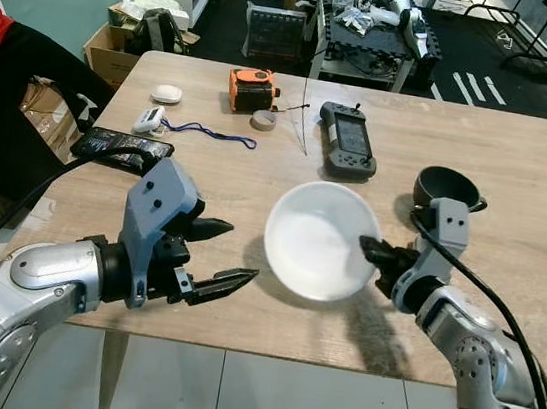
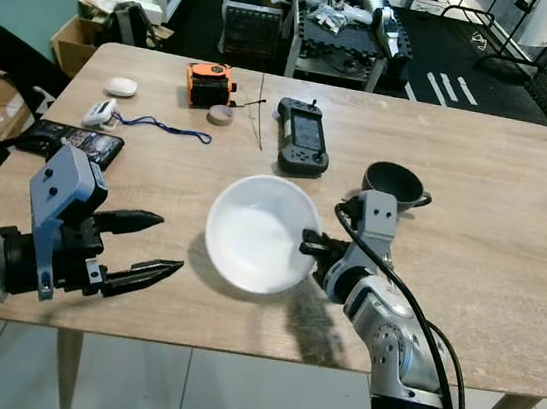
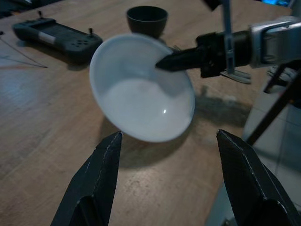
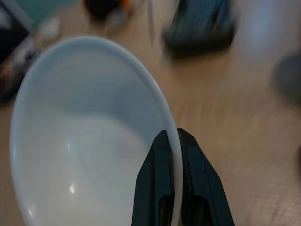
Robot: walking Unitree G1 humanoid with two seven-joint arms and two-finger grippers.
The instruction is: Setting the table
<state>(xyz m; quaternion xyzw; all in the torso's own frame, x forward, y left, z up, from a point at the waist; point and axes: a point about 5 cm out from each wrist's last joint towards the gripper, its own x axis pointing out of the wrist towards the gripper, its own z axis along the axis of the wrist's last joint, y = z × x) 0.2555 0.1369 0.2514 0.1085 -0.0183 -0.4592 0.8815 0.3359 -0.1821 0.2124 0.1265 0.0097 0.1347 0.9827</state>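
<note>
R tool (image 1: 367,247) pinches the right rim of the white bowl (image 1: 317,239), one finger inside, one outside; the right wrist view shows the rim clamped between both fingers (image 4: 160,188). Bowl is tilted, its opening facing up and toward the near left, held clear of the tabletop (image 1: 521,166) w/ a shadow beneath it, near the middle of the near edge.

L tool (image 1: 224,256) sits just left of the bowl, low over the tabletop, fingers spread wide, holding nothing, tips pointing right at the bowl. In the left wrist view the bowl lies ahead between the two spread fingers (image 3: 94,183), not touching them.

Just far-right of the R tool: a small dark bowl (image 1: 447,189) upright on the tabletop. Farther back, center: a dark handheld controller (image 1: 348,142). Left of that: a tape roll (image 1: 262,119), an orange-and-black device (image 1: 252,88), a round white puck (image 1: 166,94), a small white gadget w/ blue lanyard (image 1: 149,120). Near the left edge: a flat black packet (image 1: 120,147).

A person in red top and dark trousers (image 1: 5,99) is at the tabletop's far left. Beyond the tabletop: a black cart w/ robot parts (image 1: 373,21), cardboard boxes (image 1: 113,47).
</note>
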